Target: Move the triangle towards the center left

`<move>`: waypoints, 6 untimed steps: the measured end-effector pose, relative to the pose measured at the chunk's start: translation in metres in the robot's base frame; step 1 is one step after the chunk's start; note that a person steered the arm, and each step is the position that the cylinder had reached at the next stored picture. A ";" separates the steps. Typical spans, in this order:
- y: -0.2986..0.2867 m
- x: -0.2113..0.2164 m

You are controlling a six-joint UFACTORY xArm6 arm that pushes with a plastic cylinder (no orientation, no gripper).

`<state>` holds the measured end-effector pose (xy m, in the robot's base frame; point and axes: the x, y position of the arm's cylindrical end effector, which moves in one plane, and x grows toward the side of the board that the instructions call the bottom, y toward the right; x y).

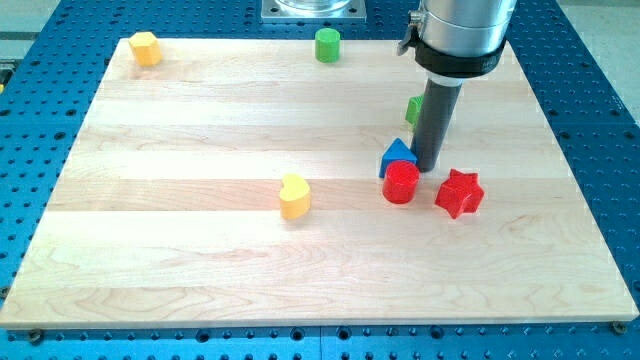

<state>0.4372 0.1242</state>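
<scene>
My tip [429, 166], a bare rod with no jaws to open or close, touches the blue triangle [397, 156] on its right, above the red cylinder [401, 182].

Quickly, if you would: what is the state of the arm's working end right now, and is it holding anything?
My tip: a plain rod, no gripper, holding nothing; it stands right beside the blue triangle, on its view-right side.

Smooth pale wooden board [200, 250] with visible grain, on a blue perforated metal table [600, 120]; the red star block [459, 193] looks matt, the dark rod [437, 125] faintly glossy.
</scene>
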 end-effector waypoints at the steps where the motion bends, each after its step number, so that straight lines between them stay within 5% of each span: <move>1: -0.052 0.013; 2: -0.106 0.022; 5: -0.104 0.036; 6: -0.166 0.026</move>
<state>0.4633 -0.0416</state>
